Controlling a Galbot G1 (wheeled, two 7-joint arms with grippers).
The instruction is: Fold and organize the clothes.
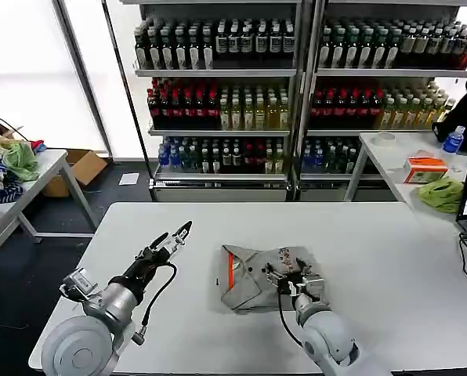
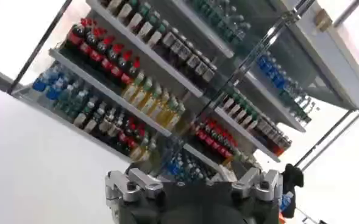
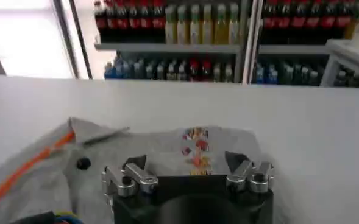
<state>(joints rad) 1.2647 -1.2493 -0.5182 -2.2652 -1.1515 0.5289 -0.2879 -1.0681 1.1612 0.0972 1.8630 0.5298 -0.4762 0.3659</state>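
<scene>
Mock shop: shelves point(image 1: 218, 74) of bottled drinks point(image 1: 210, 43)

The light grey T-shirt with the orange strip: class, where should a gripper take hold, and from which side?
Grip the light grey T-shirt with the orange strip at its free left edge beside the strip, from the left: it lies flat, and the right gripper covers its right half.

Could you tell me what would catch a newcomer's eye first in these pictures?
Probably the folded grey T-shirt with its orange strip, lying mid-table, with the right tool open just above it. The left tool hovers over bare white table to the shirt's left. Behind stand shelves of coloured drink bottles.
</scene>
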